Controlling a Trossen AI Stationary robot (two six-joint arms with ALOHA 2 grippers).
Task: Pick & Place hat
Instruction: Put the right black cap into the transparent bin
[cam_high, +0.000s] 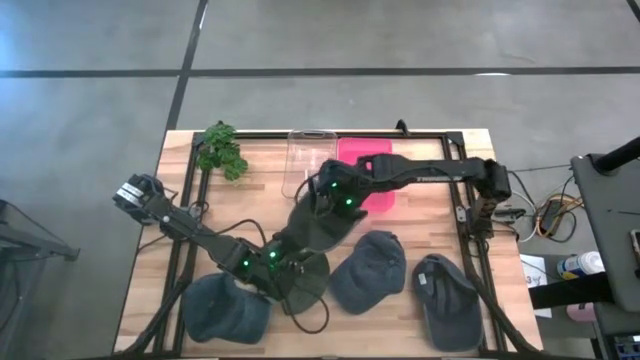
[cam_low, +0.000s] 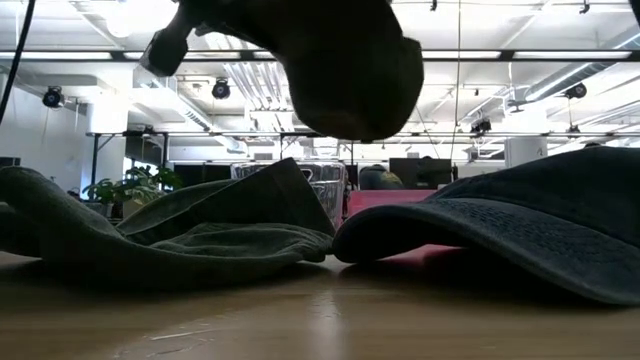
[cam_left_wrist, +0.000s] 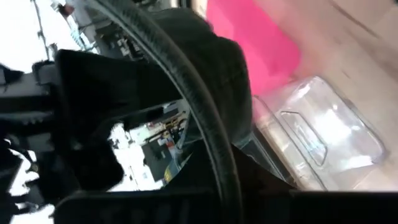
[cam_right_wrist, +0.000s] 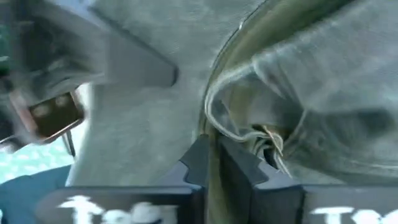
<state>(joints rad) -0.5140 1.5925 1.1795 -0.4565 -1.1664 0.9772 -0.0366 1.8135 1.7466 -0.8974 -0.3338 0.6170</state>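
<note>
A dark olive hat hangs above the table's middle between my two arms; the low view shows it lifted clear. My left gripper reaches in from the left and is shut at the hat's near side. My right gripper comes from the right, slanting down, shut on the hat's far side. Four more hats lie on the table: a grey-blue one at the near left, another olive one beside it, one in the middle and one at the near right. My left gripper is shut on the olive hat at its near side, but the hat's cloth covers the fingers, so the part held cannot be told. The hat is clear of the table. My right gripper pinches the hat's stitched rim edge between its two fingers, which slant down from the far right. The cloth bunches beside the fingers.
A clear plastic container and a pink tray stand at the far middle, with a small green plant at the far left. A black frame runs along the table's right side. In the low view, hats lie on either side.
</note>
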